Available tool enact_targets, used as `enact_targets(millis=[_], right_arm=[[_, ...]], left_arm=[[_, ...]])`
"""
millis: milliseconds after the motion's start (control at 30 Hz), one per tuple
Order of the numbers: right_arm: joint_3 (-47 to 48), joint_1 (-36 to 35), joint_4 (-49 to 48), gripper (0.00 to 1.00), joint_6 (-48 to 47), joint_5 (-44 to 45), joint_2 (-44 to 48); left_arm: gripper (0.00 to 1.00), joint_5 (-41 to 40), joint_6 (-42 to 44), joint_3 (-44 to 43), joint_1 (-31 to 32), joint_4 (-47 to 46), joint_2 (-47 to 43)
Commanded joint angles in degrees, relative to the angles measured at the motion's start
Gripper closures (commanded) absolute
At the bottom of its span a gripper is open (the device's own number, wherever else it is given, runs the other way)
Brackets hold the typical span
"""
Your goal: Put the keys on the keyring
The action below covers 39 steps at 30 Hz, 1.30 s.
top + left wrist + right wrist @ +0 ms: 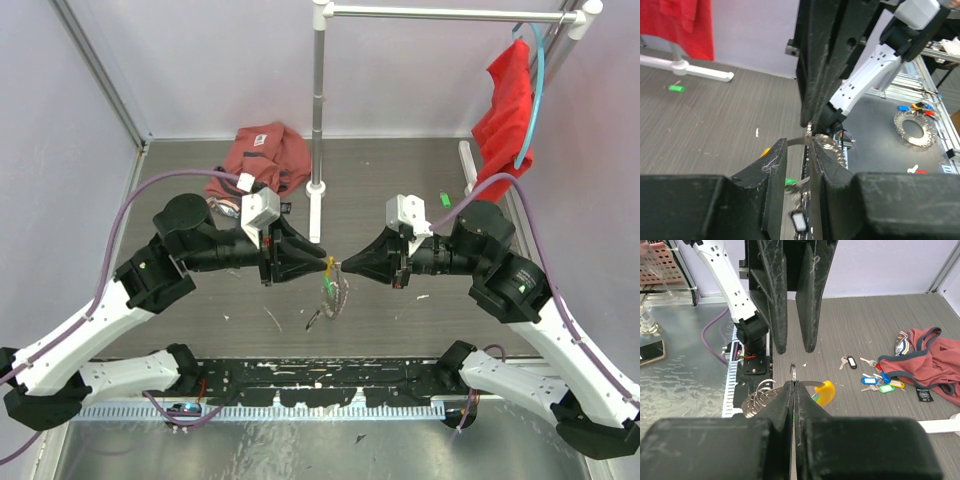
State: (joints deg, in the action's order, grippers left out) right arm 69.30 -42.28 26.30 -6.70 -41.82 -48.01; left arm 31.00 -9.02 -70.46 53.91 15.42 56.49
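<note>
1. Where the two arms meet tip to tip, the keyring [333, 290] hangs in the air above the grey worktop [420, 325]. Its bunch of silvery keys and a green tag [326, 288] dangle below.
2. Its yellow-orange tag [824, 391] curves out just beside the grip.
3. The right pincer [794, 388] is pressed closed on the ring's thin wire.
4. The left pincer [799, 147] faces it with its fingers a narrow gap apart, close to the wire but not clamped on it.
5. Loose keys [876, 381] with blue, green and yellow tags lie on the worktop beside a maroon garment [925, 360]. One with a black tag lies a little apart from them.
6. A red cloth [505, 110] hangs at the far right.
</note>
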Motion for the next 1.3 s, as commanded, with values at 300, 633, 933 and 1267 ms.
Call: enact_targets(millis=[300,633,933,1267], right_arm=[[3.82,-0.07,-2.31,0.99,1.4,-3.35,1.69],[3.6,-0.07,-2.09,0.99,1.43,-3.85,2.04],[3.84,-0.08,-1.42,0.99,0.99,-2.81,2.24],[6.87,-0.04,3.42,0.6,-0.68,3.04,6.17]], left_arm=[[0.71,5.36,2.04,-2.0,3.0,-4.7,1.51],[0.73,3.57,1.6,-2.88,3.65,-4.74,3.31],[1.0,2.5,0.98,-4.03,4.44,-4.57,4.33],[1.0,2.38,1.27,-3.76,4.41,-3.77,1.87]])
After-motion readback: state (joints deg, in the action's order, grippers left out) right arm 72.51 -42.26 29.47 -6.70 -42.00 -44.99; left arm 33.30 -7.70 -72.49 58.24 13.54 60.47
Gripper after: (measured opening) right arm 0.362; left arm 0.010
